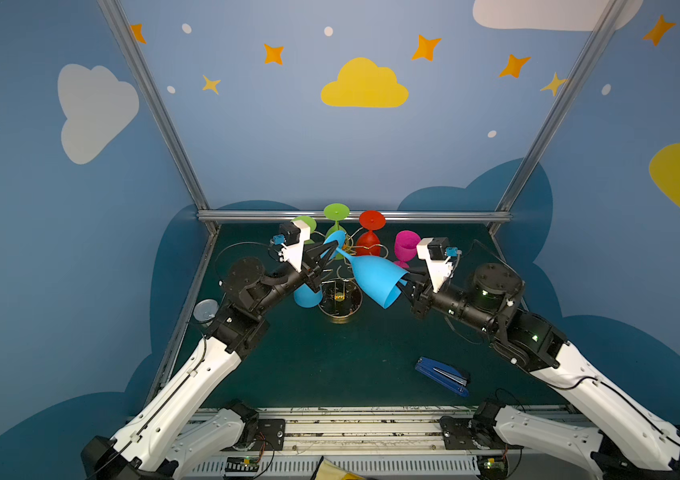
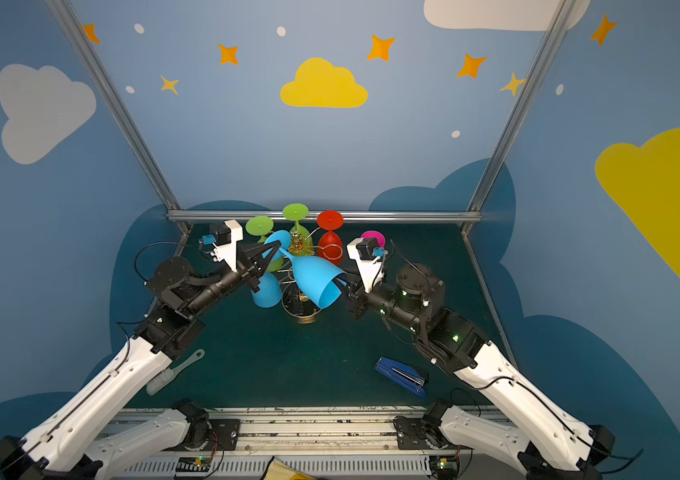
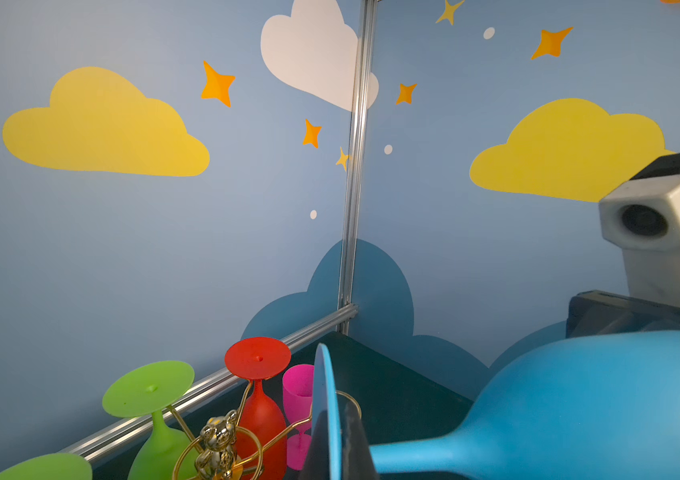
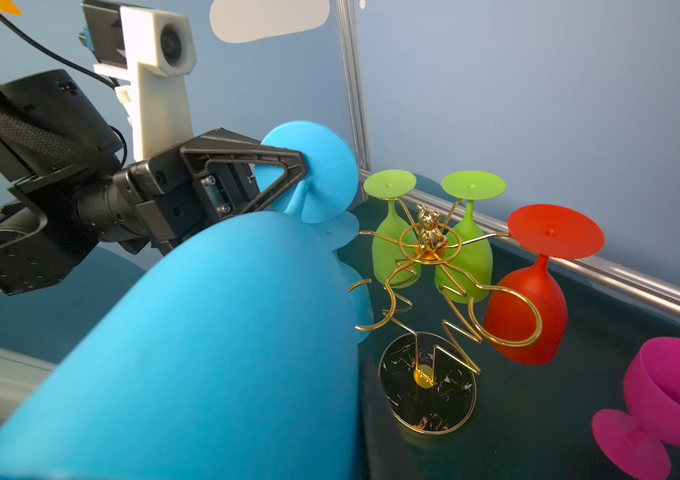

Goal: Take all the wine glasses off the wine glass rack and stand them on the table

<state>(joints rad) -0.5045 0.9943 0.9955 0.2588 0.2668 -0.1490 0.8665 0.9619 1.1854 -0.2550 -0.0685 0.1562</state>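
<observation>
- The wine glass rack (image 1: 340,306) (image 4: 428,250) stands at the middle far part of the table (image 1: 330,365), with a small gold bear on top.
- Four glasses hang on it foot-up: two green glasses (image 4: 394,253) (image 4: 469,266) on the far side, one red glass (image 4: 529,307) on the right and a second blue glass (image 1: 308,297) on the near left.
- The wine glass (image 1: 375,278) (image 2: 315,280) (image 4: 205,332), also blue, lies aslant in the air over the rack, its foot to the far left and its mouth to the near right. Whether its stem is clear of the wire cannot be told.
- The left gripper (image 1: 334,247) (image 2: 278,246) is clamped tight on the foot disc of this glass.
- The right gripper (image 1: 404,282) (image 2: 344,280) is closed narrow at the bowl's rim, seemingly pinching its wall.
- One magenta glass (image 1: 406,247) (image 4: 679,395) stands upright on the table just right of the rack.
- Count of glasses: two blue, two green, one red, one magenta.
- One blue stapler (image 1: 442,376) lies near right, and one brush (image 2: 172,374) near left in a top view.
</observation>
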